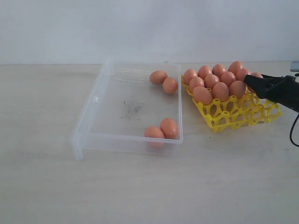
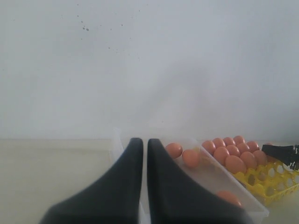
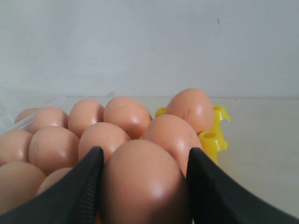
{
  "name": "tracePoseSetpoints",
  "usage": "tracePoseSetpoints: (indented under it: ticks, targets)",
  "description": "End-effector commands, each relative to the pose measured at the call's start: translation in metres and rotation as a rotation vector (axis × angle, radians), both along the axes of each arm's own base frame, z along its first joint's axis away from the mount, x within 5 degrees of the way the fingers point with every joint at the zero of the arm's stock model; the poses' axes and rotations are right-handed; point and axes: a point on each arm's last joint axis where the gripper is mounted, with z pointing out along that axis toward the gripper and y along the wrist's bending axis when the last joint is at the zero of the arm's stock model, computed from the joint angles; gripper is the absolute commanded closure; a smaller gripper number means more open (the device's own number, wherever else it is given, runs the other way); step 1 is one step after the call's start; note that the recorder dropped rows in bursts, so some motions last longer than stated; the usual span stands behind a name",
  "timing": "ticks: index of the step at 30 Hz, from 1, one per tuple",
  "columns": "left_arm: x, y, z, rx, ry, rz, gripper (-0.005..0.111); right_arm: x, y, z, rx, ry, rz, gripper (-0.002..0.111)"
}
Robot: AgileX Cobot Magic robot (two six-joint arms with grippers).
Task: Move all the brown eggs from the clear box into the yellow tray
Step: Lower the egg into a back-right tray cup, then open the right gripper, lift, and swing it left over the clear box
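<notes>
My right gripper [image 3: 144, 151] is pinching 1 brown egg [image 3: 145, 186] at the yellow tray [image 1: 233, 114], on the right side of the wide picture. My left gripper [image 2: 141, 141] is squeezed closed with nothing in it. 4 brown eggs [image 1: 169, 127] sit in the clear box [image 1: 100, 84], in the middle.

Four eggs [image 1: 158, 77] in box [image 1: 93, 100]; tray [image 1: 233, 114] with eggs just right.

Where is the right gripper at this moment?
The right gripper is on the right of the exterior view, over the yellow tray, closed around a brown egg.
</notes>
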Motion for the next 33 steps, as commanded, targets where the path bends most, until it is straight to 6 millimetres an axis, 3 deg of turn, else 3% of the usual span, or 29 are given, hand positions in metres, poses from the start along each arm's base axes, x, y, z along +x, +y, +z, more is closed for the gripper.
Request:
tracePoseSetpoints:
  ticks: [1, 5, 9, 12, 14, 16, 19, 23, 25, 29, 31, 33]
  targets:
    - [0.000, 0.001, 0.000, 0.002, -0.014, 0.012, 0.103, -0.001, 0.000, -0.002, -0.045, -0.009, 0.012, 0.084]
    - [0.000, 0.001, 0.000, 0.002, -0.014, 0.012, 0.103, -0.001, 0.001, -0.002, -0.073, -0.017, 0.028, 0.046]
    - [0.000, 0.001, 0.000, 0.002, -0.014, 0.012, 0.103, -0.001, 0.001, 0.002, -0.081, -0.026, 0.034, 0.041]
    - [0.000, 0.001, 0.000, 0.002, -0.014, 0.012, 0.103, -0.001, -0.002, 0.041, -0.104, -0.080, 0.055, 0.041]
    - [0.000, 0.001, 0.000, 0.002, -0.014, 0.012, 0.103, -0.005, -0.008, 0.082, -0.143, -0.144, 0.060, 0.041]
    - [0.000, 0.001, 0.000, 0.002, -0.014, 0.012, 0.103, -0.011, 0.000, 0.124, -0.213, -0.215, 0.107, 0.041]
    - [0.000, 0.001, 0.000, 0.002, -0.014, 0.012, 0.103, -0.015, 0.036, 0.149, -0.319, -0.240, 0.289, 0.047]
    - [0.000, 0.001, 0.000, 0.002, -0.014, 0.012, 0.103, -0.016, 0.102, 0.165, -0.394, -0.286, 0.514, 0.073]
    - [0.000, 0.001, 0.000, 0.002, -0.014, 0.012, 0.103, -0.004, 0.135, 0.166, -0.460, -0.200, 0.460, 0.082]
    - [0.000, 0.001, 0.000, 0.002, -0.014, 0.012, 0.103, 0.024, 0.189, 0.164, -0.691, 0.061, 0.184, 0.082]
    - [0.000, 0.001, 0.000, 0.002, -0.014, 0.012, 0.103, 0.028, 0.218, 0.165, -0.876, 0.063, 0.142, 0.083]
    - [0.000, 0.001, 0.000, 0.002, -0.014, 0.012, 0.103, 0.025, 0.248, 0.166, -1.021, -0.028, 0.237, 0.092]
